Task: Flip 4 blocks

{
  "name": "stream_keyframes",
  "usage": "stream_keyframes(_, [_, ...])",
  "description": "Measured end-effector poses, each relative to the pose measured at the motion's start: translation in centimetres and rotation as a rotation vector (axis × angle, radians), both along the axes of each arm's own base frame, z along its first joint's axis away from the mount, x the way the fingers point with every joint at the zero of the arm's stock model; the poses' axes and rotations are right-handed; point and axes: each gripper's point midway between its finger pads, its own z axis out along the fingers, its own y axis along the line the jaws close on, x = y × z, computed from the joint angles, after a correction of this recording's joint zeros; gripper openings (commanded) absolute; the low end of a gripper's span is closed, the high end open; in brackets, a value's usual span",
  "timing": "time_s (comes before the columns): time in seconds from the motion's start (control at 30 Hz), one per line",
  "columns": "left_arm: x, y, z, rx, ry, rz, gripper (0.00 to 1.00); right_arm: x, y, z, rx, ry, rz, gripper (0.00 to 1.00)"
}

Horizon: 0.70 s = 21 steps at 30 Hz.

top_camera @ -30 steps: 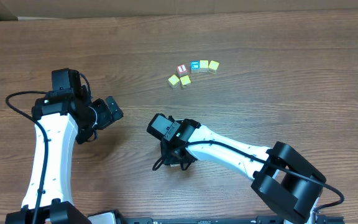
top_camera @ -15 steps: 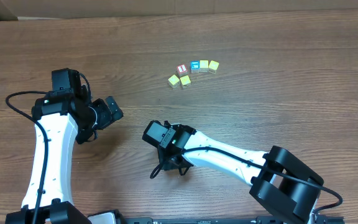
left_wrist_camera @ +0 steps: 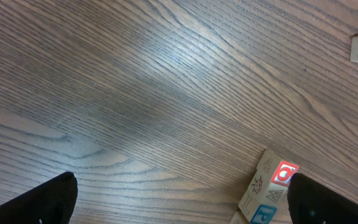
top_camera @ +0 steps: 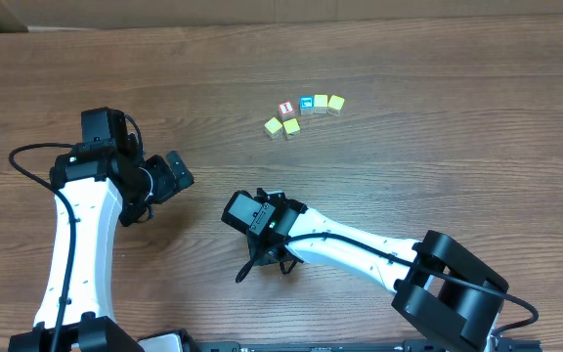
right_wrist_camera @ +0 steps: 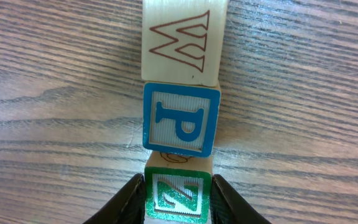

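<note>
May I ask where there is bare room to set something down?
Free: the table between the cube cluster and the right arm, and between the left gripper and that cluster. Crowded: W block, P block, Z block in a row at the right gripper.

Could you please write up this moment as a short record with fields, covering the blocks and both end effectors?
block row: whitish W block, blue P block and green Z block, touching in a line on the table
right end effector: one finger on either side of the green Z block; firm grip not clear
left end effector: open, empty, over bare wood
red O block: near the blue P block in the left wrist view
other cubes: a separate cluster farther away
</note>
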Motion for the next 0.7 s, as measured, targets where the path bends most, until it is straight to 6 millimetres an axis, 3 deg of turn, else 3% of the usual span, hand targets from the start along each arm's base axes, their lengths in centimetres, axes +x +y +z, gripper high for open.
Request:
stream_keyframes(0.3, [0.0, 0.0, 0.0, 0.0, 0.0, 0.0, 1.0, 0.3, -0.04, 0.03, -0.004, -0.016, -0.003, 0.35])
stream_keyframes(0.7, [0.0, 0.0, 0.0, 0.0, 0.0, 0.0, 1.0, 0.55, -0.03, 0.06, -0.005, -0.029, -0.006, 0.48])
